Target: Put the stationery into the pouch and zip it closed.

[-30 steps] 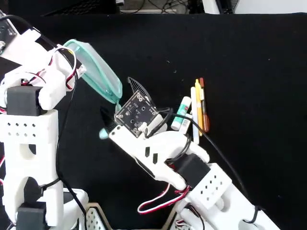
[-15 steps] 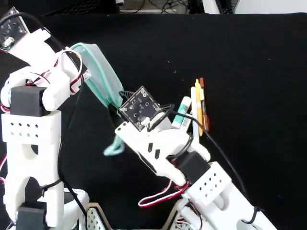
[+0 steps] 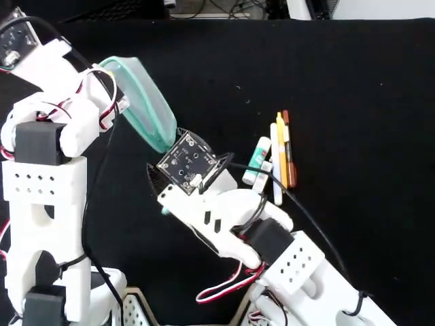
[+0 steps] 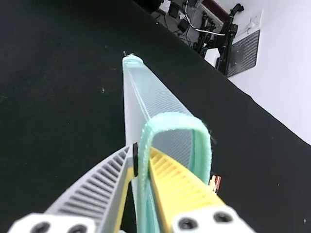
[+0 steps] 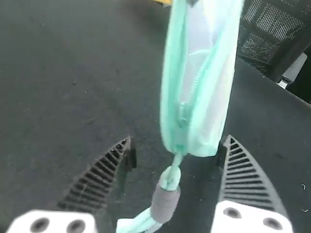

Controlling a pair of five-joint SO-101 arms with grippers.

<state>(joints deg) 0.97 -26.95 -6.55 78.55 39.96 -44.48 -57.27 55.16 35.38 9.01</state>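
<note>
soft, light pouch (image 3: 141,103), limp at upper left, clamped in left claw (image 4: 137,154); right claw (image 5: 177,141) spread; probably best gripped by zip pull (image 5: 164,203).

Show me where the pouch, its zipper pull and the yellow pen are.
pouch (image 3: 143,102), high view, mesh side.
zipper pull (image 5: 164,204), right wrist view, grey sleeve.
yellow pen (image 3: 281,146), high view, mid barrel.

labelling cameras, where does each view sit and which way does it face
High view: fixed above the table, looking down on left arm, right arm, pouch, pens.
Left wrist view: on left arm, looking along left gripper shut on pouch.
Right wrist view: on right arm, facing pouch's zipper past open right gripper.
All three share the pouch.
</note>
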